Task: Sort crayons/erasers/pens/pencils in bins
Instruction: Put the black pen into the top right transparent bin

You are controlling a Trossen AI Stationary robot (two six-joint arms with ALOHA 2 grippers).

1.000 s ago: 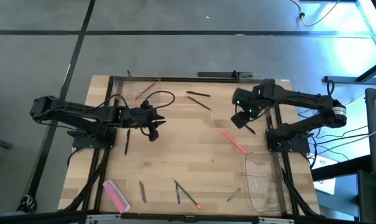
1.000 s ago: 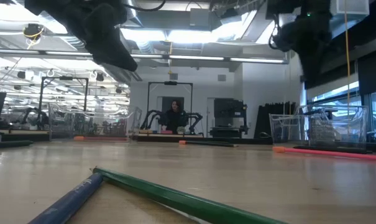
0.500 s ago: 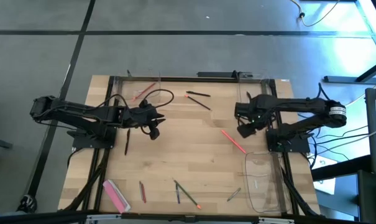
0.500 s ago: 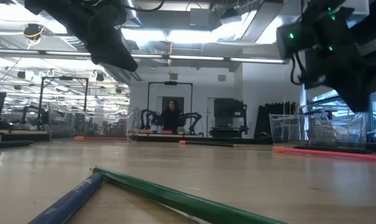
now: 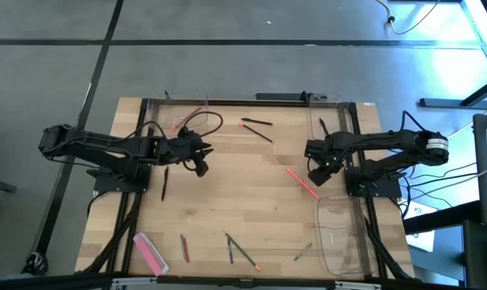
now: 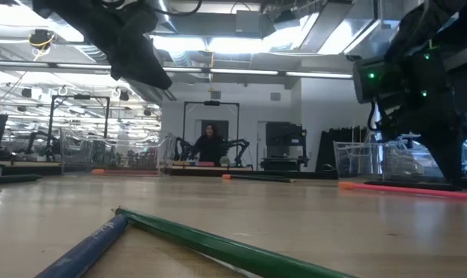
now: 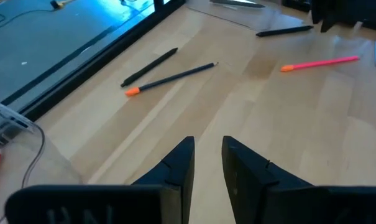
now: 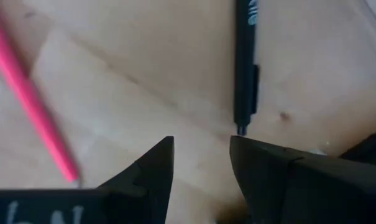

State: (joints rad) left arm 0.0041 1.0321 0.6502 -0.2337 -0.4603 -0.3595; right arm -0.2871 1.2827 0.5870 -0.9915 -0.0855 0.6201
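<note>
My right gripper (image 5: 314, 175) (image 8: 200, 165) is open and empty, low over the table at the right. A black pen (image 8: 243, 62) lies flat just beyond its fingertips, its near end (image 8: 240, 127) in line with the gap. A pink crayon (image 5: 302, 183) (image 8: 32, 102) lies flat beside it. My left gripper (image 5: 200, 165) (image 7: 208, 155) hovers at the table's left middle, empty, with a narrow gap between its fingers. Ahead of it lie a black pen (image 7: 149, 66) and an orange-tipped pencil (image 7: 172, 78).
Clear bins stand at the far left (image 5: 183, 113), far right (image 5: 333, 109) and near right (image 5: 340, 238). A black pen (image 5: 164, 183) lies at the left. A pink eraser (image 5: 150, 252) and several pencils (image 5: 241, 251) (image 6: 218, 243) lie along the near edge.
My right gripper has come from beside the far-right bin toward the table's near edge and down, until it stands low over the black pen and pink crayon. My left arm has moved only slightly.
</note>
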